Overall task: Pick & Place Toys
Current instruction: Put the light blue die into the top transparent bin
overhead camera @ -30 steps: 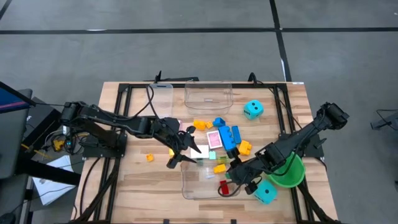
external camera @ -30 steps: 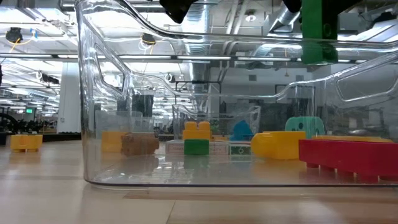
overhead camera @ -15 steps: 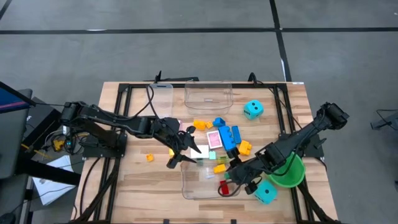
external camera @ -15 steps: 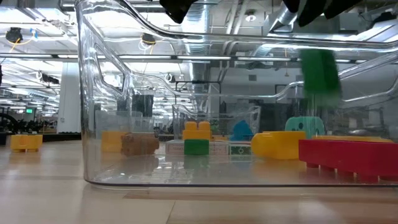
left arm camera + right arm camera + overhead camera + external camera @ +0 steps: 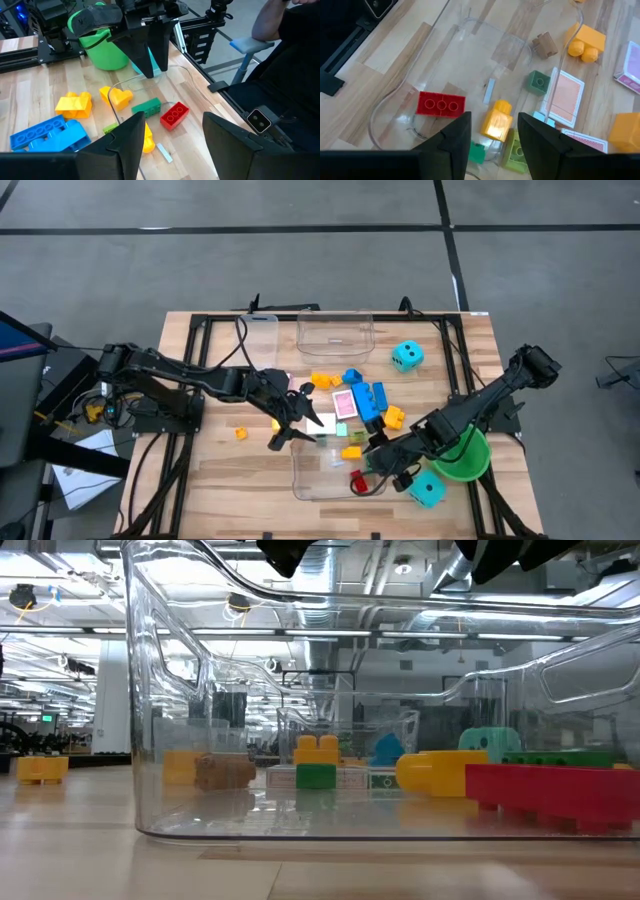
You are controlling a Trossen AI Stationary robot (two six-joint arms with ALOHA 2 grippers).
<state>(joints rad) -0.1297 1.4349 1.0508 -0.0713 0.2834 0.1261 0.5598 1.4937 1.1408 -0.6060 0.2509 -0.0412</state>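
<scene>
Toys you are sorting sit mostly at the bench's centre; a red brick (image 5: 357,480), green brick (image 5: 146,106) and yellow brick (image 5: 496,120) already lie in the clear tub (image 5: 310,477) at 6 o'clock. Your right end effector (image 5: 385,470) hangs over that tub, fingers parted and empty, so the drop looks done. Your left end effector (image 5: 300,428) waits half open, empty. Tub walls blur the low view
</scene>
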